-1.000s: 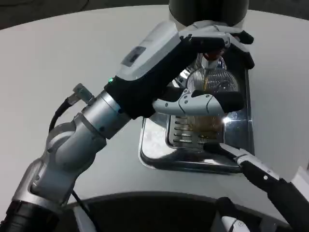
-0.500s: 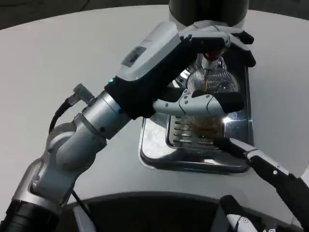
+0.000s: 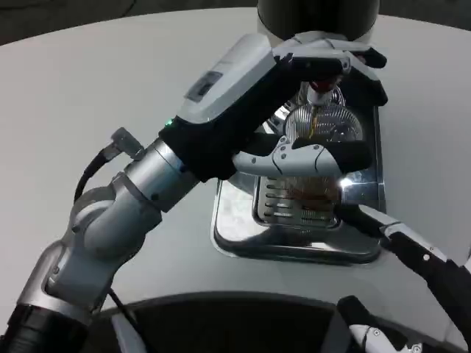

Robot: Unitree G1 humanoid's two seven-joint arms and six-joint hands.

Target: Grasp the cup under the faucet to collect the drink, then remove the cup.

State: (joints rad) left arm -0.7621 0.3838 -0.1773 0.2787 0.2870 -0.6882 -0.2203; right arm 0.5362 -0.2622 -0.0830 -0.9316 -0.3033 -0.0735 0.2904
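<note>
The left hand [image 3: 309, 110] reached across the white surface [image 3: 110, 88] to the drink machine [image 3: 316, 15] at the far edge, its fingers [image 3: 324, 156] at the faucet above a clear cup [image 3: 322, 140]. One finger crossed the near side of the cup while others curved over the faucet above it. The cup stood upright under the faucet [image 3: 318, 90], above the slotted grate [image 3: 291, 202] of a shiny metal drip tray [image 3: 235, 235]. A thin amber stream [image 3: 315, 121] ran from the faucet into the cup, and brownish liquid showed low in the cup behind the near finger. The right hand [image 3: 412, 254] came in from the lower right edge, one white and black finger stretched toward the near right corner of the tray, its tip just beside the grate and near the cup; it held nothing, and whether its other fingers were apart or together could not be told.
</note>
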